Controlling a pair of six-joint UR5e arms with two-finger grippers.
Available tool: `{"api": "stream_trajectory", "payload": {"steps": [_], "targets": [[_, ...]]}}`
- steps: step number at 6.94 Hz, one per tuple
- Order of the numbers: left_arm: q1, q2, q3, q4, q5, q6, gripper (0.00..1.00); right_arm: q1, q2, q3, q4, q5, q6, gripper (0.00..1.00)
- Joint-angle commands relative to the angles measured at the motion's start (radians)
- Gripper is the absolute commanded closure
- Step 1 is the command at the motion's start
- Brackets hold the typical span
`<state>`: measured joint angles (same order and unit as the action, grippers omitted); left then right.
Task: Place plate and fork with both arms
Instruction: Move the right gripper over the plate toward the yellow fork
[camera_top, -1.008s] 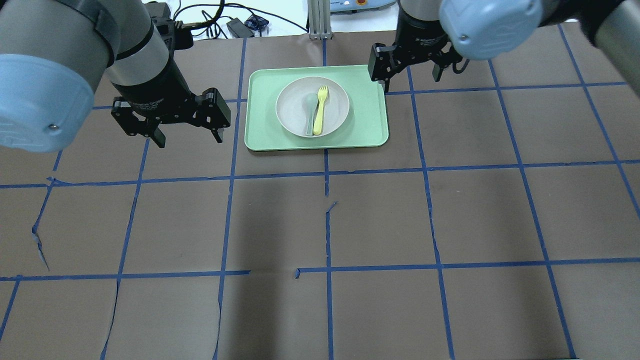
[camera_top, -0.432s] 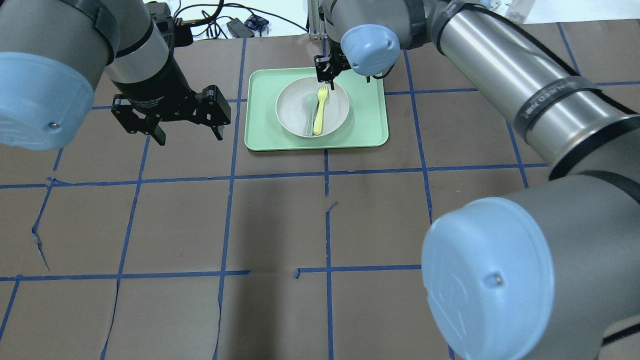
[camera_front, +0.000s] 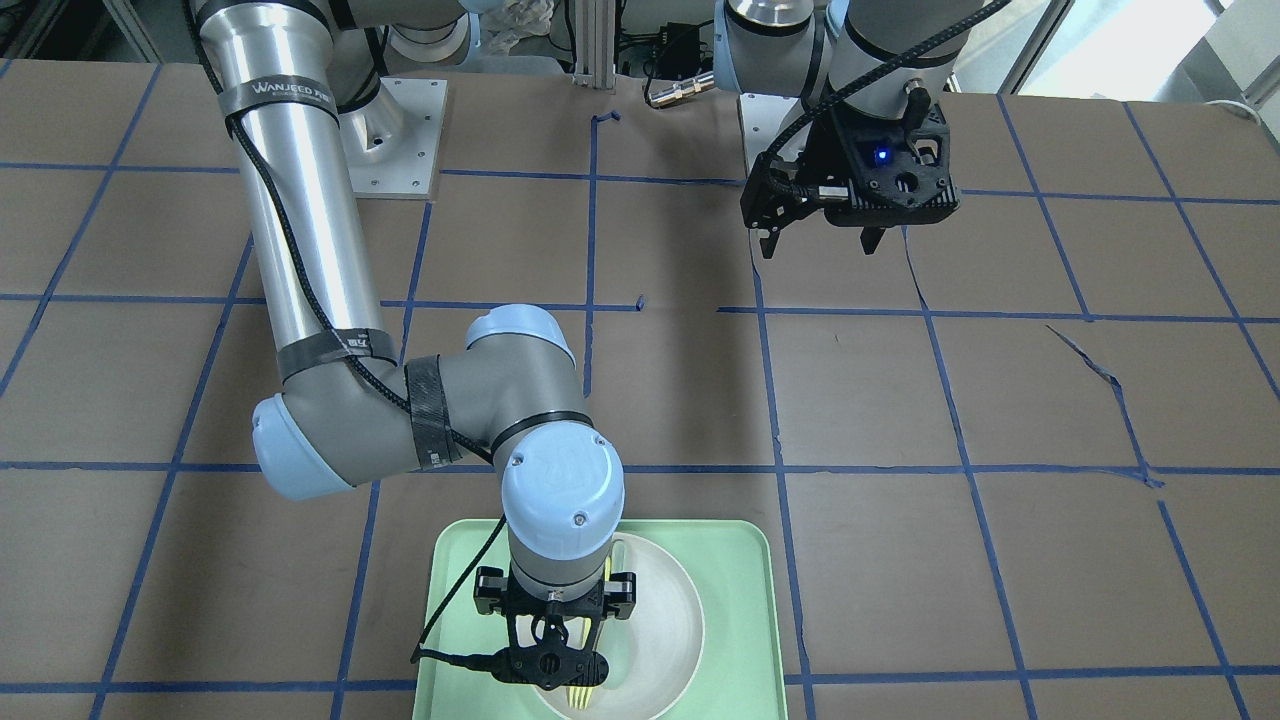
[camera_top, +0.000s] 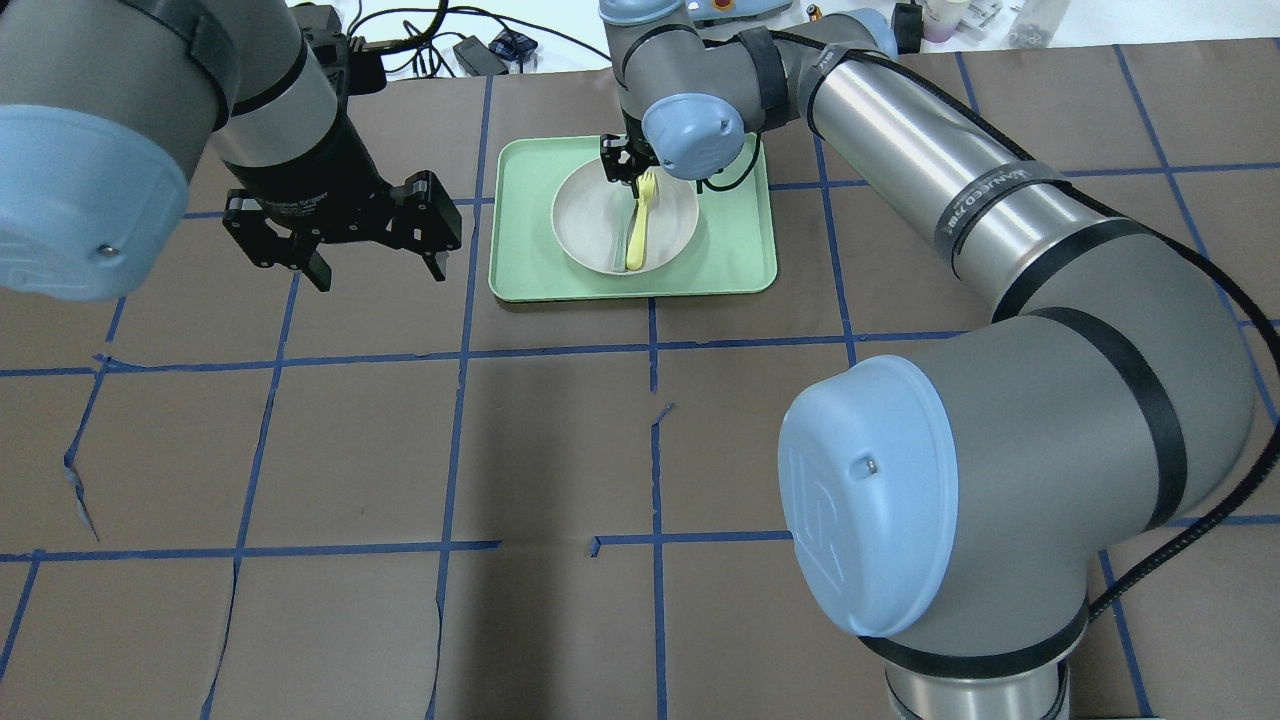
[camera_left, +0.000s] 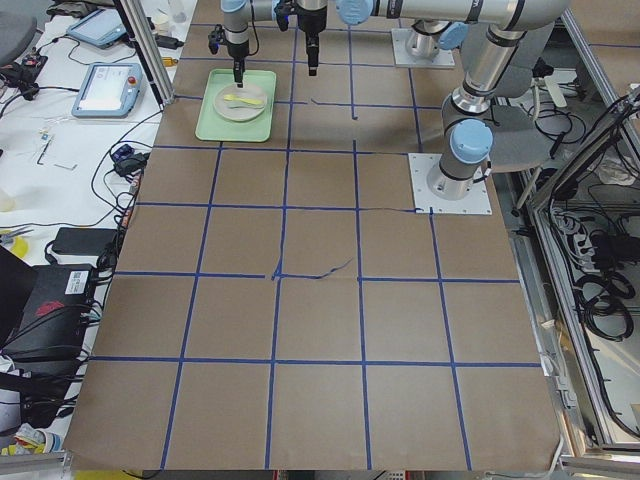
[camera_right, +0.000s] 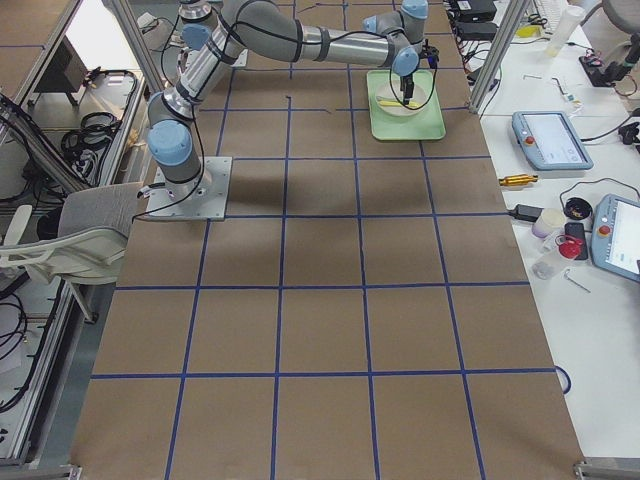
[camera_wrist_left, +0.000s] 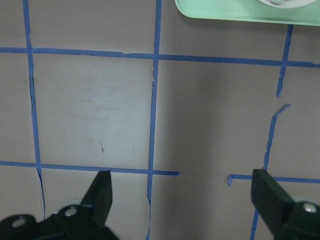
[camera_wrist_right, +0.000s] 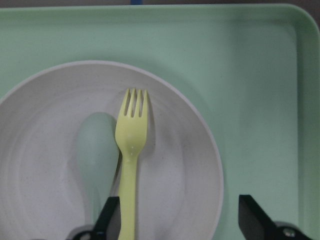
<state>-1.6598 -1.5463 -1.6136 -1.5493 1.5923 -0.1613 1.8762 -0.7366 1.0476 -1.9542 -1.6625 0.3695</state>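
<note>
Fork (camera_wrist_right: 129, 165) beside apparent spoon (camera_wrist_right: 96, 155), in plate (camera_wrist_right: 192, 170)

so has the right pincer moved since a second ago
Yes. In the overhead view the right pincer went from the green tray's far right corner leftward, and is now over the plate's far rim.

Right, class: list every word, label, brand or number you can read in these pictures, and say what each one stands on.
"WANJEED": white print on a black band round the right arm; the smaller characters after it are unreadable.
"UR": faint embossed logo on that arm's blue joint cap.
White print on the body of the left gripper: too blurred to read.
Pendant screen beside the table: too small to read.
</note>
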Motion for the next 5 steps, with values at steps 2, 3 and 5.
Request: {"api": "stream_trajectory", "payload": {"steps": [2,3,5], "targets": [[0.0,-0.001,-0.002,0.002,0.0,-0.003,0.0,0.007,0.028,0.014,-0.006,0.013,0.06,0.36],[0.0,-0.003,0.0,0.002,0.0,-0.003,0.0,0.007,0.026,0.015,-0.008,0.039,0.049,0.36],[0.0,-0.003,0.0,0.003,0.0,-0.003,0.0,0.009,0.028,0.025,-0.015,0.041,0.037,0.45]]}}
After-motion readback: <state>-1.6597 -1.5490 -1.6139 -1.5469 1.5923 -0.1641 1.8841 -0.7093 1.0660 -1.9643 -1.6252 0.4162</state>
